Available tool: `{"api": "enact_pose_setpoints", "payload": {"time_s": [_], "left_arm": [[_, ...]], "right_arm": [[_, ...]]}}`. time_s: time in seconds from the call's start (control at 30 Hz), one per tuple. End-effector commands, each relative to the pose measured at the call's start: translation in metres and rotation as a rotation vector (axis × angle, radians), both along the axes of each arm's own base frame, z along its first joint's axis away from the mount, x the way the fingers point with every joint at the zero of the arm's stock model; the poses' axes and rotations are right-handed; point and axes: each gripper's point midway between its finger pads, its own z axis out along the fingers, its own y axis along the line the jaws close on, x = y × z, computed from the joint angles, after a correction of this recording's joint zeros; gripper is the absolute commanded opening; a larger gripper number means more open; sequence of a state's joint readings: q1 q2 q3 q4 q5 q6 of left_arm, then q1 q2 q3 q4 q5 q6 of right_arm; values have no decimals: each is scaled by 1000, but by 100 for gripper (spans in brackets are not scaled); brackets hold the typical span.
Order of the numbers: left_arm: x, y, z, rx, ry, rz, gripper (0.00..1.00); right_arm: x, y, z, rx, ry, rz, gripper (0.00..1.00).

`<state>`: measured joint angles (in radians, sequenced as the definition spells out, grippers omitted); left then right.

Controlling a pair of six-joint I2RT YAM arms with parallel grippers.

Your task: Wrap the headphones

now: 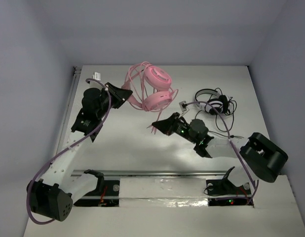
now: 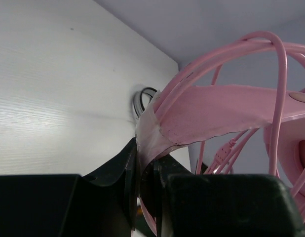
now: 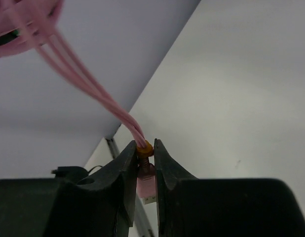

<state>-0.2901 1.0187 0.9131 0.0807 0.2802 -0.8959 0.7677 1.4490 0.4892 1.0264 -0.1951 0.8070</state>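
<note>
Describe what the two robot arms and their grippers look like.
Both the left arm and right arm have white links with black joint housings. A thin purple cable runs along each. The left gripper and right gripper are black, with two tapered fingers. Small green and red lights glow on the right arm.

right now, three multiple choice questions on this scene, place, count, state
1. Relative to the pink headphones, the black-and-white headphones lie: A right; B left; C on top.
2. Headphone sets on the table: A one; B two; C three.
3. The right gripper is: A open; B shut on the headband; C shut on the cable's plug.
Answers: 1 A, top view puts them on the robot's right. 2 B, one pink, one black-and-white. 3 C, the plug is pinched between its jaws.
</note>
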Motion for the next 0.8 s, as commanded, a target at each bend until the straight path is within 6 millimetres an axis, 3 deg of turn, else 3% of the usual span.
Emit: {"api": "enact_pose_setpoints", "payload": {"time_s": [0.0, 0.13, 0.27, 0.37, 0.53, 0.77], "left_arm": [[6, 18, 76, -218, -208, 174, 0], [25, 40, 55, -153, -186, 365, 0], [30, 52, 28, -66, -155, 455, 0], [29, 60, 9, 2, -130, 511, 0], [23, 56, -23, 95, -88, 535, 0], [3, 35, -60, 195, -56, 476, 0]], "right_arm": [[-23, 21, 24, 119, 41, 4, 3], [-47, 44, 31, 141, 81, 75, 4], [-54, 48, 32, 133, 116, 103, 5], [-64, 56, 46, 156, 129, 162, 5], [-83, 68, 79, 222, 120, 304, 6], [-75, 66, 107, 351, 142, 273, 9]]}}
